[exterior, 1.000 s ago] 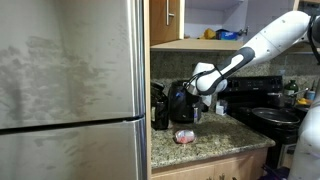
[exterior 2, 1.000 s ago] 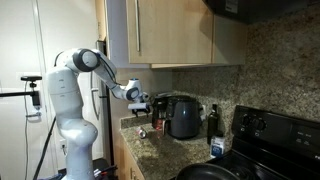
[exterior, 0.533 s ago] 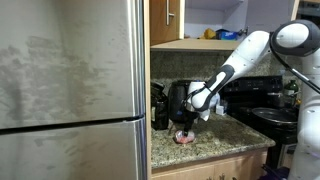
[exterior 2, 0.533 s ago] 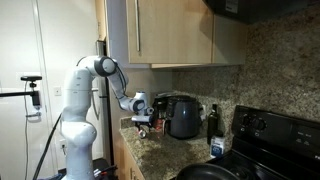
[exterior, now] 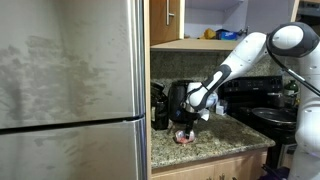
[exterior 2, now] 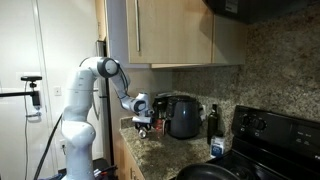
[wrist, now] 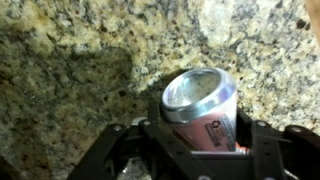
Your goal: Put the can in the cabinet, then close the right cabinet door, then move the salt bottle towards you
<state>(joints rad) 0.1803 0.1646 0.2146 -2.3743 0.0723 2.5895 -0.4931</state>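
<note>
Steeply downward arm; jaws astride can

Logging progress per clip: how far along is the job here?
Nothing looks finished. In hand: the end effector is down at the can, with its fingers on either side of it on the granite counter; whether the grip is firm cannot be told. Left: lifting the can into the cabinet, which stands open, shutting the cabinet, then moving the salt bottle, which I cannot pick out for sure.

Arm stretched downward; tool pointing down, jaws partly apart.
</note>
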